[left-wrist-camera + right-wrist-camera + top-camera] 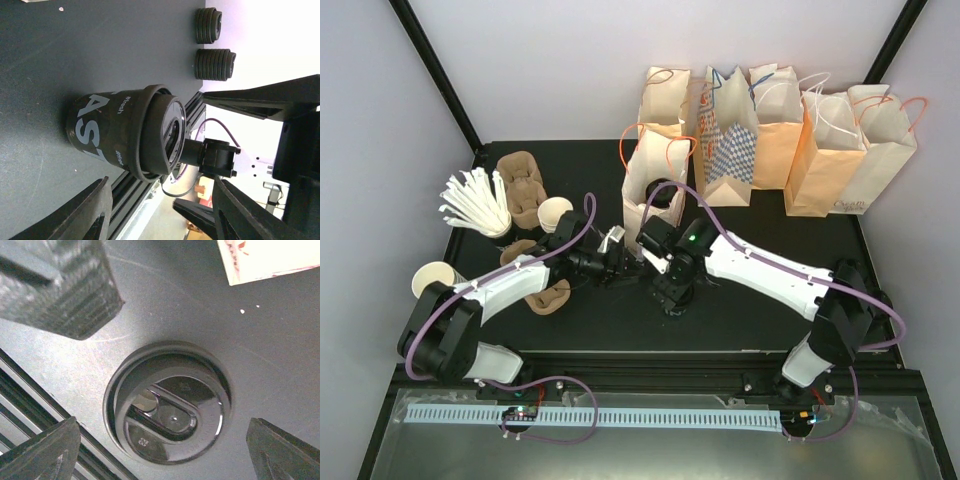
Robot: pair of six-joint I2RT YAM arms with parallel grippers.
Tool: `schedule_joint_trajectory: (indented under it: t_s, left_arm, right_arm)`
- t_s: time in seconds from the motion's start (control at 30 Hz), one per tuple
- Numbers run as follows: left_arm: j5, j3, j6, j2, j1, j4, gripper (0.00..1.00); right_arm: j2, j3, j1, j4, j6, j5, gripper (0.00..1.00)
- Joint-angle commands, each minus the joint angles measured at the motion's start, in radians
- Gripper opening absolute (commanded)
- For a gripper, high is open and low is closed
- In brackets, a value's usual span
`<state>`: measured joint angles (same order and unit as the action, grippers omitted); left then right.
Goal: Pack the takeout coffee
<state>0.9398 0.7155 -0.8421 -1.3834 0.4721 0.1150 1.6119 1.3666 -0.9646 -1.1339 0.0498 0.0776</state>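
Both your arms reach in toward the middle and nearly meet there. Your left arm (510, 285) stretches out low from its base, angling right, and the left gripper (620, 256) is rolled onto its side with its fingers (90, 212) parted, nothing pinched between them. Your right arm (770, 275) sweeps in from the right, wrist bent so the right gripper (668, 285) points straight down, fingers (42, 452) spread wide, gripping nothing.

large letters "as" and small "#fresh", printed on side of takeout coffee cup (100, 127)
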Motion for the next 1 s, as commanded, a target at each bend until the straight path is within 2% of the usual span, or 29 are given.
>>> schedule_joint_trajectory:
  t_s: [0.0, 0.1, 0.23, 0.4, 0.47, 0.6, 0.73, 0.97]
  left_arm:
    - [0.023, 0.029, 0.027, -0.016, -0.004, 0.009, 0.57]
    - [0.024, 0.031, 0.035, -0.029, -0.004, 0.0, 0.55]
    - [0.034, 0.045, 0.056, -0.055, -0.008, -0.006, 0.53]
    - [0.044, 0.035, 0.06, -0.071, -0.026, -0.029, 0.51]
    - [0.052, 0.031, 0.069, -0.071, -0.027, -0.029, 0.51]
    - [0.07, 0.009, 0.074, -0.075, -0.027, -0.043, 0.5]
    - [0.081, -0.008, 0.073, -0.085, -0.027, -0.068, 0.49]
    - [0.094, -0.01, 0.076, -0.115, -0.026, -0.102, 0.49]
  right_arm:
    - [-0.051, 0.055, -0.005, -0.018, 0.113, 0.002, 0.93]
    - [-0.035, 0.12, -0.005, -0.076, 0.314, 0.056, 0.93]
    - [0.03, 0.229, -0.005, -0.254, 0.768, 0.091, 1.0]
    - [0.081, 0.312, -0.003, -0.362, 0.963, 0.047, 1.0]
    - [0.048, 0.283, 0.02, -0.344, 1.039, -0.003, 1.0]
    - [-0.028, 0.096, 0.08, -0.208, 1.225, -0.192, 1.0]
    - [-0.07, 0.017, 0.108, -0.208, 1.489, -0.203, 1.0]
    - [-0.12, -0.063, 0.157, -0.078, 1.757, -0.258, 1.0]
